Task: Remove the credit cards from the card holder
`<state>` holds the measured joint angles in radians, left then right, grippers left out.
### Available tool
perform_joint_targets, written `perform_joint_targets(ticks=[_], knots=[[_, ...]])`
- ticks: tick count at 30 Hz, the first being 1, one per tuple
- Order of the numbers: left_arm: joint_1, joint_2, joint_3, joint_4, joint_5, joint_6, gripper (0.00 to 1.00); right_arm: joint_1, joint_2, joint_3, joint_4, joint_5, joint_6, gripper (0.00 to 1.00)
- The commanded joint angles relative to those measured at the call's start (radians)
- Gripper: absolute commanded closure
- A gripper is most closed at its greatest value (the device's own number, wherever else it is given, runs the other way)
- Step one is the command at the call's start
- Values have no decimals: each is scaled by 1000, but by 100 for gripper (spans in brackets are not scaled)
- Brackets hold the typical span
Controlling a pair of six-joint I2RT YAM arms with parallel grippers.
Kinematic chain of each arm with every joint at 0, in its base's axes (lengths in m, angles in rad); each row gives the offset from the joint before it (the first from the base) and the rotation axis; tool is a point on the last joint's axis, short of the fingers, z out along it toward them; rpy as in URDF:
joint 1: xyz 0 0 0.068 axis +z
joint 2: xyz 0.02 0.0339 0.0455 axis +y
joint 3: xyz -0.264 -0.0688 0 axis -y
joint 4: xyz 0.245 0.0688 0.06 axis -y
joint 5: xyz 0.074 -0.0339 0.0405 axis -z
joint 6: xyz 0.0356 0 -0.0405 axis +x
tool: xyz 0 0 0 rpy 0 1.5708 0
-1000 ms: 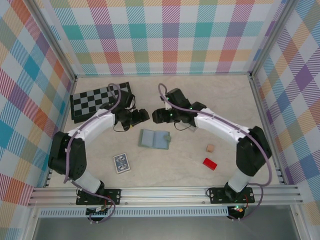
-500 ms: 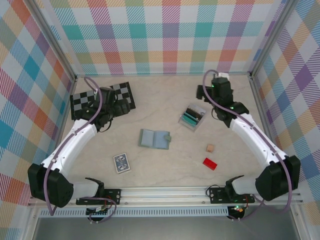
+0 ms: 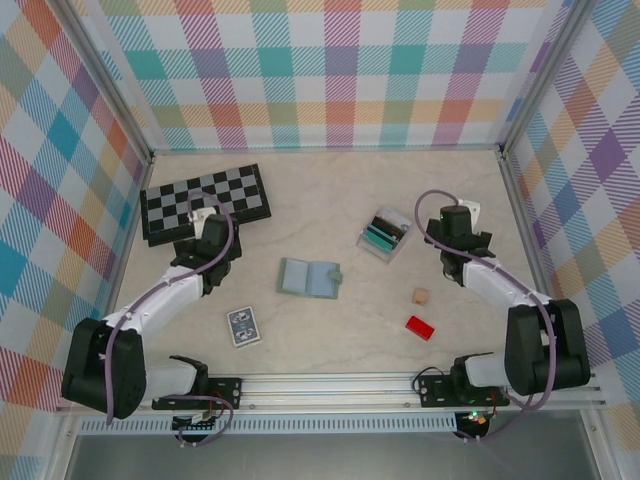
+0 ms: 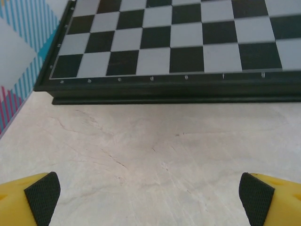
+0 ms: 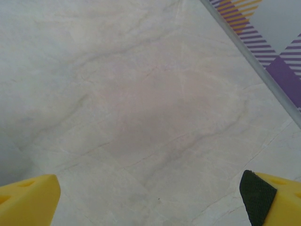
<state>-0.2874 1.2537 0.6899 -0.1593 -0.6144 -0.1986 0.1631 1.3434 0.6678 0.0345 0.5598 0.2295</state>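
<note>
Near the middle of the table point(image 3: 330, 190), between the two arms, the card holder point(image 3: 309, 278) lies opened flat, grey-green, with both panels facing up. From above I cannot pick out separate credit cards in its slots. Neither tool is touching it.

Off to the left, the left tool point(image 4: 149, 195) hangs low over bare table. Its yellow, black-padded fingers point(image 4: 42, 197) are spread wide with nothing between them, and it points at the near edge of the chessboard point(image 4: 169, 42), which lies just ahead. On the other side, the right tool point(image 5: 146, 195) is likewise spread wide and empty above bare marbled surface, close to the metal rail point(image 5: 254, 61) at the foot of the right wall. Both arms are folded toward their own sides, well apart from the card holder.

A clear tray point(image 3: 384, 234) with teal and black pieces sits between the card holder and the right arm, a little further back. Nearer the front lie a blue-and-white card pack point(image 3: 243, 326), a small tan cube point(image 3: 421, 296) and a red block point(image 3: 420, 327).
</note>
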Motion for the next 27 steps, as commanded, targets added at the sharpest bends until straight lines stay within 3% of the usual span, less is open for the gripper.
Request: perform_joint_targets(ticks=[1, 11, 17, 21, 27], knots=[[30, 18, -74, 235, 41, 109, 0, -10, 19, -47, 195, -34, -59, 0], [100, 64, -309, 763, 283, 179, 0, -22, 89, -173, 540, -261, -243, 0], [137, 76, -350, 880, 391, 221, 0, -52, 122, -232, 695, -360, -262, 0], [167, 112, -314, 864, 485, 245, 0, -98, 134, -247, 726, -425, -229, 0], [189, 233, -318, 993, 488, 245, 0, -120, 169, -271, 794, -459, -216, 0]])
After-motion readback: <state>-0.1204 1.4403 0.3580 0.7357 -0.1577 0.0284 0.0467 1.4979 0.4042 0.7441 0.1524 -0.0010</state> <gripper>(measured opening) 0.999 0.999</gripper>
